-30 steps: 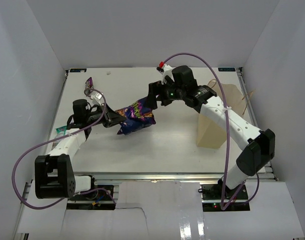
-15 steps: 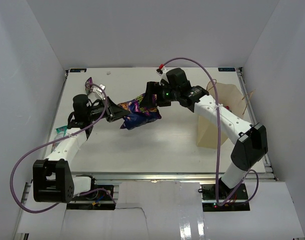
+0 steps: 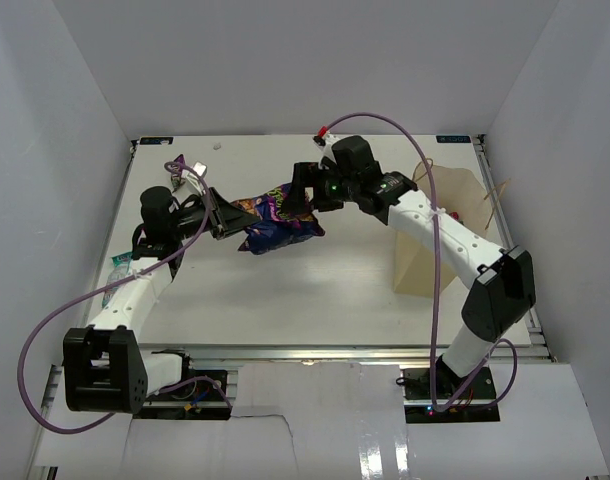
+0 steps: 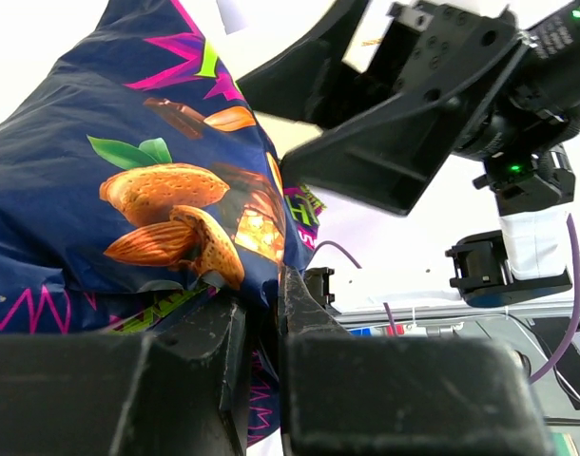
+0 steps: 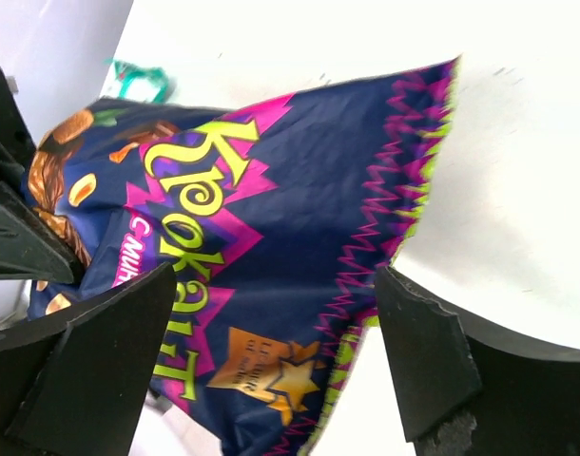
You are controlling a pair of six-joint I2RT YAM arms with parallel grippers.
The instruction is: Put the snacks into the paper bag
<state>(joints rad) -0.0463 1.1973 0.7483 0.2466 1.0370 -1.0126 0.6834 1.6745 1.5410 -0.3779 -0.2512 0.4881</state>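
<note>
The big purple bag [image 3: 278, 222] hangs above the table's middle left. My left gripper [image 3: 225, 222] is shut on its left edge. In the left wrist view the pads [image 4: 304, 309] pinch the bag [image 4: 128, 180]. My right gripper [image 3: 301, 197] is open, with its jaws on either side of the bag's far right end. In the right wrist view the bag [image 5: 271, 218] fills the gap between the spread fingers [image 5: 428, 356], and I cannot tell whether they touch it. The tan paper bag [image 3: 420, 270] stands at the right, partly behind the right arm.
A small dark purple bar [image 3: 179, 165] lies at the far left of the table. A pale teal packet [image 3: 119, 262] lies at the left edge and shows in the right wrist view [image 5: 138, 81]. White walls enclose the table on three sides.
My left gripper has lifted the purple bag a little up and away. My right gripper has barely moved, and its open jaws still straddle the bag's end.
</note>
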